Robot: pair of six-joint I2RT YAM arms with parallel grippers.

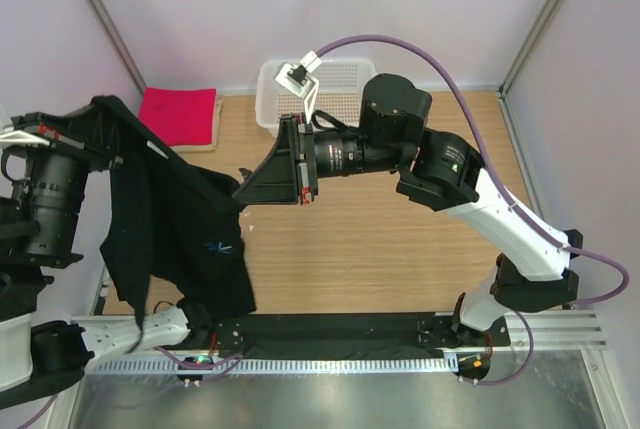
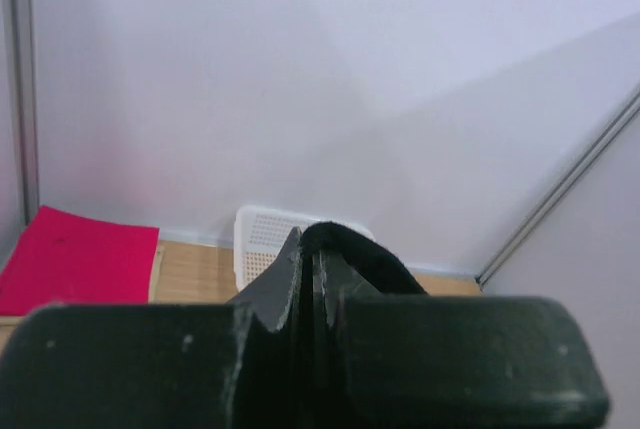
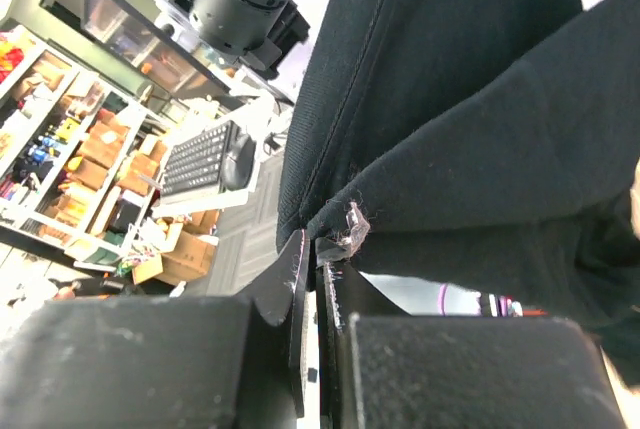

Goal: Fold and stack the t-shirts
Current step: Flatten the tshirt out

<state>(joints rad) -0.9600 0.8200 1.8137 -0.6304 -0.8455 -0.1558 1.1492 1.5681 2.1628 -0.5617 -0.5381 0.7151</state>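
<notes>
Up goes the black shirt (image 1: 190, 219), slung between both arms above the worktop (image 1: 400, 249); its held edge runs from far left to centre, the body drooping toward the near edge, blue mark showing; left fingers (image 2: 283, 284) clenched on one end, right fingers (image 3: 288, 279) clenched on the other, cloth right at both tips; pink shirt (image 1: 178, 116) lies folded far left, nearer the left arm; lowering and spreading flat looks next.

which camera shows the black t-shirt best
Top external: the black t-shirt shows nearly whole, held up, blue mark visible. Left wrist shows only a pinched fold; right wrist shows a close-up of cloth and seam.
</notes>
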